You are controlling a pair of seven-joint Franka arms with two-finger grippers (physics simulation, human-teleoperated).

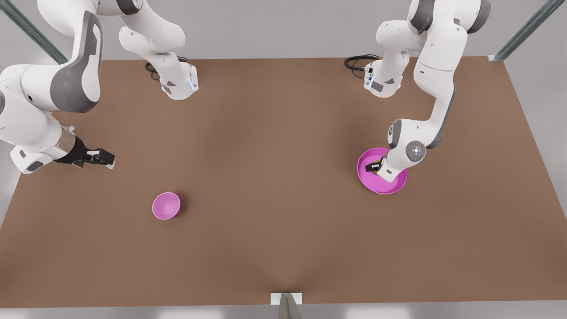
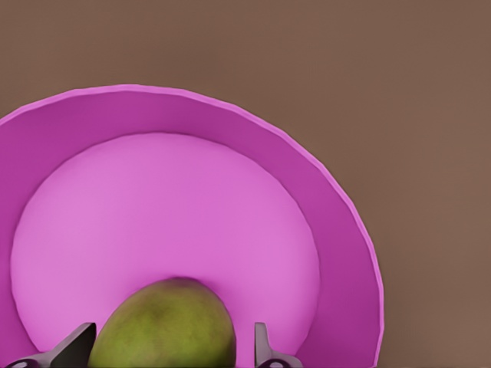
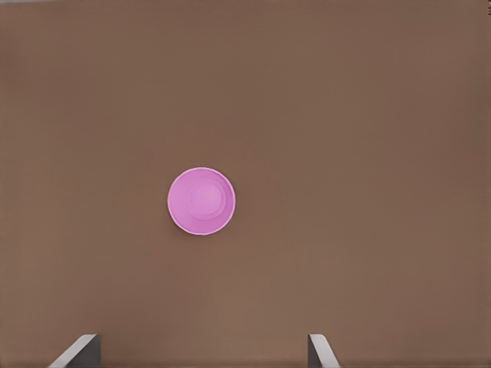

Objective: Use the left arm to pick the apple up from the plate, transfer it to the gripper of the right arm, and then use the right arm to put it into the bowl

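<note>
The left pincer [image 1: 374, 167] is seen lowered into the plate [image 1: 395, 188] on the front view's right, well apart from the bowl [image 1: 166, 205], which stands on the worktop [image 1: 283, 199] toward the front view's left. In the left wrist view the apple [image 2: 165, 326] lies on the plate's floor, near the middle, and is flanked by the two dark fingertips [image 2: 77, 346], one on each side. A narrow gap is visible between the fruit and each tip, so the left pincer is judged to be spread around the apple and not yet clenched on it. The apple is thus directly between the fingers; only a closing move appears to be called for before a lift. The fruit looks slightly elongated, and its long axis seems to run across the gap rather than along it, though this cannot be told with certainty.

The right pincer [image 1: 102, 157] is held above the worktop at the front view's left, waiting, with nothing in it. In the right wrist view its fingertips [image 3: 77, 353] stand wide apart, released, and the bowl [image 3: 201, 201] is seen below it, at some distance.

Between plate and bowl the brown worktop offers broad open room for a handover. The plate's low rim should be cleared as the apple is raised.
</note>
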